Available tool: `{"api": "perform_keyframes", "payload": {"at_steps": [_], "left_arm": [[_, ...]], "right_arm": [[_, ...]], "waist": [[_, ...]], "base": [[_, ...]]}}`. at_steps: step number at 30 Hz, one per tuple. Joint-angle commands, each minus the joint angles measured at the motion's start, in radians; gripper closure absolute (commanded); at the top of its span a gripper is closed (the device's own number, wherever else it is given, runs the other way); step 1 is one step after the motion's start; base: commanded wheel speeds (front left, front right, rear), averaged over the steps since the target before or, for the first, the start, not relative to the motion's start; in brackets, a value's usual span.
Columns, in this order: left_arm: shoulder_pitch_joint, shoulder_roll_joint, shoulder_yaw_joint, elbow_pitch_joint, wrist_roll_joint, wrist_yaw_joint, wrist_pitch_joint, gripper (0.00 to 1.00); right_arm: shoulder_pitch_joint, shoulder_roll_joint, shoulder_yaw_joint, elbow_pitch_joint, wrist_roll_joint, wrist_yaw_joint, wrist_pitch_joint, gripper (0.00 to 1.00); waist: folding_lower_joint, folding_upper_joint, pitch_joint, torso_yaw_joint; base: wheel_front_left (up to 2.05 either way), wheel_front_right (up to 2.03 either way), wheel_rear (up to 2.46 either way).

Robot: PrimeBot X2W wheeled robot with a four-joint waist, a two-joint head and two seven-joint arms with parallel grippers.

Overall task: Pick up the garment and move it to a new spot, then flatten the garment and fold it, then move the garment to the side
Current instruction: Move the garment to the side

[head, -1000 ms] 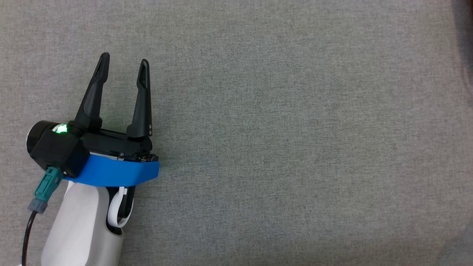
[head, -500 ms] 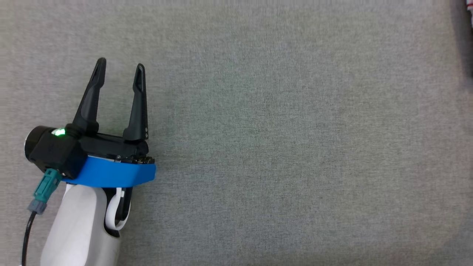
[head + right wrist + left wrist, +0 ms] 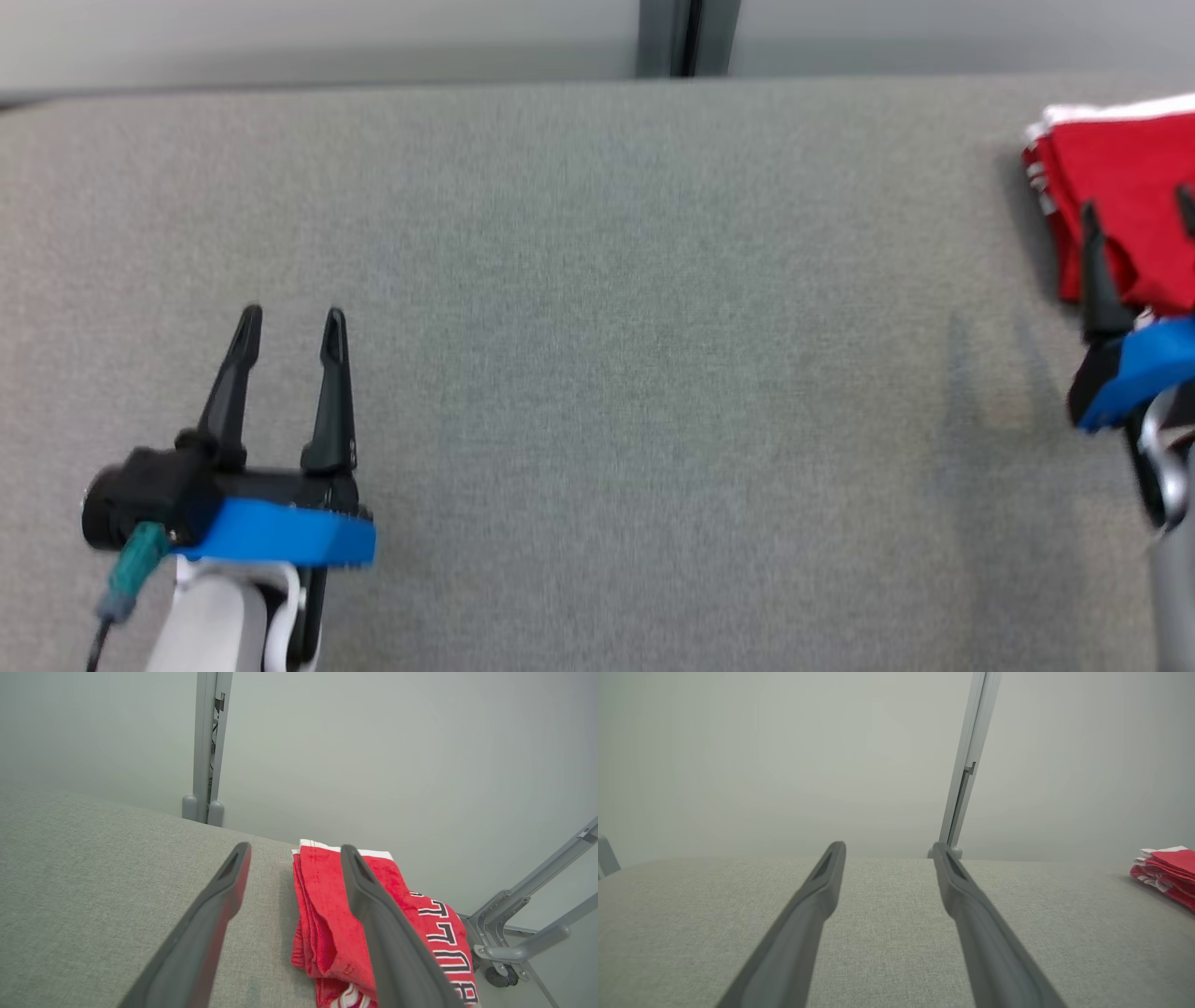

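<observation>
The garment (image 3: 1120,159) is a folded red cloth with white trim and dark lettering, lying at the table's far right edge; it also shows as the garment (image 3: 1169,868) and the garment (image 3: 322,896). My right gripper (image 3: 1136,201) hovers over its near side, open, with nothing between its fingers. In the right wrist view, the right gripper (image 3: 295,847) has one finger over the cloth and the other over bare table. My left gripper (image 3: 292,315) stands open and empty at the lower left, far from the cloth, and shows as the left gripper (image 3: 887,845).
The grey fabric table (image 3: 635,327) stretches between the two arms. A pale wall with a grey post (image 3: 670,37) runs along its far edge. A grey metal frame on a wheel (image 3: 518,933) stands beyond the garment's right side.
The head camera has tilted up, so the whole picture has shifted down. The wall, the garment and my right gripper have come into view. The left gripper stays open.
</observation>
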Motion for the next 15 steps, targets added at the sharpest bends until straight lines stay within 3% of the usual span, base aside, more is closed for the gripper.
{"api": "perform_keyframes", "payload": {"at_steps": [1, 4, 15], "left_arm": [[0.022, 0.002, 0.006, 0.004, 0.003, 0.004, -0.002, 0.00], [0.098, -0.006, 0.034, 0.018, -0.002, 0.010, -0.002, 0.00], [0.222, -0.030, 0.060, 0.053, -0.004, 0.006, -0.002, 0.00]], "right_arm": [[0.043, 0.018, 0.000, -0.016, 0.019, 0.000, -0.010, 0.00], [0.182, 0.073, 0.026, -0.087, 0.076, 0.000, -0.018, 0.00], [0.434, 0.181, 0.027, -0.244, 0.105, 0.000, -0.013, 0.00]], "waist": [[0.0003, 0.0002, -0.053, -0.036], [0.0003, 0.0002, -0.120, -0.035], [0.0003, 0.0002, -0.241, -0.024]], "base": [[0.00, 0.00, 0.00], [0.00, 0.00, 0.00], [0.00, 0.00, 0.00]]}}
